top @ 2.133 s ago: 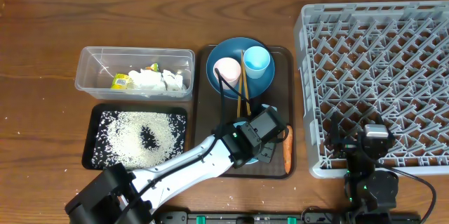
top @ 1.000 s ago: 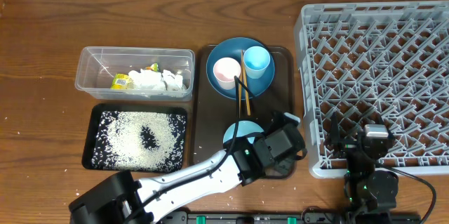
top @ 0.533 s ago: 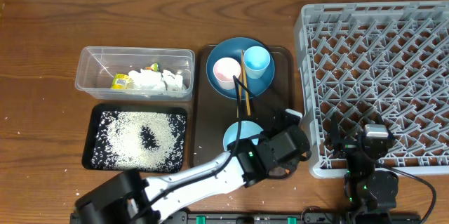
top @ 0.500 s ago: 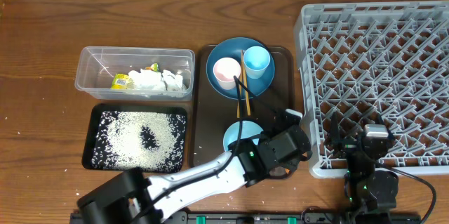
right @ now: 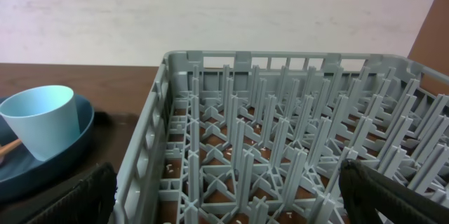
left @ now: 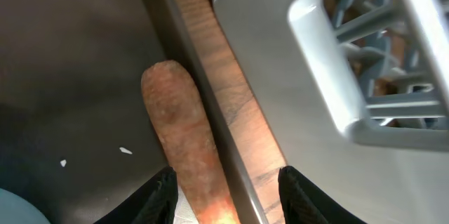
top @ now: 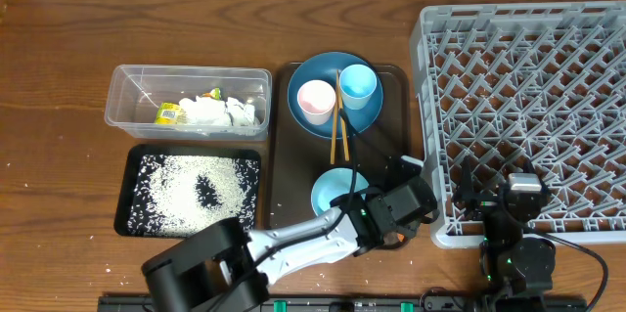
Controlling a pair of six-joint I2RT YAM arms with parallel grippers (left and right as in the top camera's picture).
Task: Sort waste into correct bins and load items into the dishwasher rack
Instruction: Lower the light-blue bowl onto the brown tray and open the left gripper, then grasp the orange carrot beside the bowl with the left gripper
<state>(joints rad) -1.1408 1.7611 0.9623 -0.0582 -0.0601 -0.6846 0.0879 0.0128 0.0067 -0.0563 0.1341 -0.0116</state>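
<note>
The small orange carrot lies on the brown serving tray, right against its rim. My left gripper is open and straddles the carrot and the rim, the right finger clear of both. From overhead the left gripper covers the carrot. The light blue bowl stands beside it. On the dark blue plate are the pink-inside cup, light blue cup and chopsticks. My right gripper hangs open over the near edge of the grey dishwasher rack.
The clear tub holds the snack wrapper and tissue. The black tray below it is strewn with rice. The rack wall stands close to the right of the serving tray's rim.
My left gripper has slid a little right and toward the table's near edge, settling over the carrot at the tray's right rim. The right arm has not moved.
</note>
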